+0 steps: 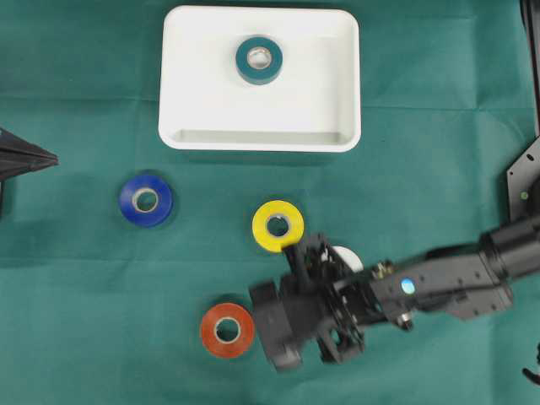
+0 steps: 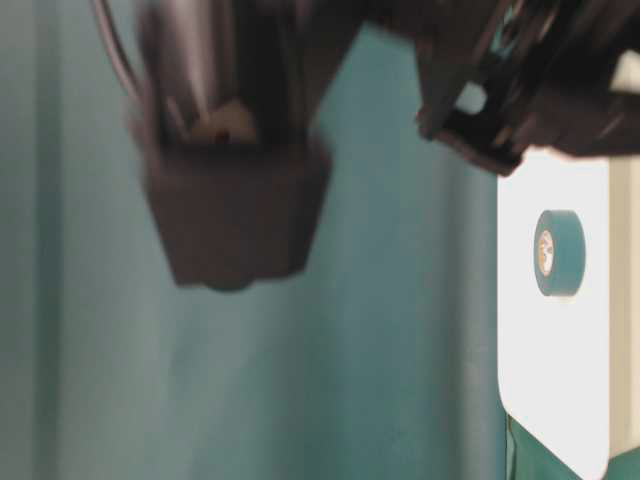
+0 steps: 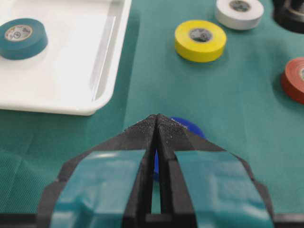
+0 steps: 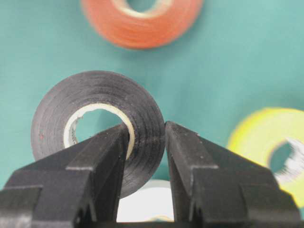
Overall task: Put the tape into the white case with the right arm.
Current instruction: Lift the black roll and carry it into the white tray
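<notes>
The right gripper [image 4: 146,142] pinches a black tape roll [image 4: 97,111] by its wall: one finger [image 4: 97,161] passes through the roll's hole, the other presses the outer face. In the right wrist view the roll is held nearly flat, lifted off the cloth, its hole axis pointing toward the camera and its flat faces roughly level. In the overhead view the roll itself is hidden under the right arm [image 1: 439,283], so its tilt there cannot be read.

Taking the white case [image 1: 173,84] as the landmark: the held roll hangs well below the case's near rim, at the gripper's place beside the yellow roll. A teal roll [image 1: 259,60] lies flat inside the case, toward its far side, hole upward. The yellow roll [image 1: 278,225] lies flat on the cloth below the case's near rim. The blue roll [image 1: 146,200] lies below the case's left corner. The red roll [image 1: 227,330] lies farthest below the case, left of the gripper. A white roll [image 3: 239,13] lies beyond the yellow one in the left wrist view, mostly covered by the arm from overhead.

The left gripper [image 3: 156,123] has its fingertips pressed together, empty, left of the case and well apart from it.

Everything rests on a green cloth [image 1: 84,295] with faint fold lines; the table-level view is blurred, probably by the arm's closeness.
</notes>
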Motion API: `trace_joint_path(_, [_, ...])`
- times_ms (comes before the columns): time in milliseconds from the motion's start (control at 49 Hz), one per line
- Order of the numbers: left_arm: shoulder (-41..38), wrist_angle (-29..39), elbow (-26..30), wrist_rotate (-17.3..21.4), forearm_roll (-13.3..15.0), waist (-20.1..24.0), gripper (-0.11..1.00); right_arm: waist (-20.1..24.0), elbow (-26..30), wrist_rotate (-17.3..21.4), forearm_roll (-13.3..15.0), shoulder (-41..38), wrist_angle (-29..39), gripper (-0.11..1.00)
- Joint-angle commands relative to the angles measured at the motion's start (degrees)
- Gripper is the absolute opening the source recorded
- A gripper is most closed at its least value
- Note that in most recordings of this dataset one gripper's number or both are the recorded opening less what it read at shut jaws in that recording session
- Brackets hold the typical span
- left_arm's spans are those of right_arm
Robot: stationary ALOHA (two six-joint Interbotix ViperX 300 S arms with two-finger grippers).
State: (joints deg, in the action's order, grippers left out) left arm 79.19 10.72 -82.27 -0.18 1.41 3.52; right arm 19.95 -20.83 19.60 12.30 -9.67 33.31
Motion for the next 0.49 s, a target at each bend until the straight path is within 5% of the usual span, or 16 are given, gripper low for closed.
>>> trace_joint_path(0, [-0.35, -0.53, 0.7, 0.0, 0.09, 0.18, 0.01, -2.99, 1.67, 0.53, 0.79, 2.99, 0.44, -0.01])
trace_joint_path(470, [-0.35, -0.62, 0.53, 0.09, 0.09, 0.18, 0.01, -20.39, 1.58, 0.53, 4.31, 4.83, 0.09, -0.01])
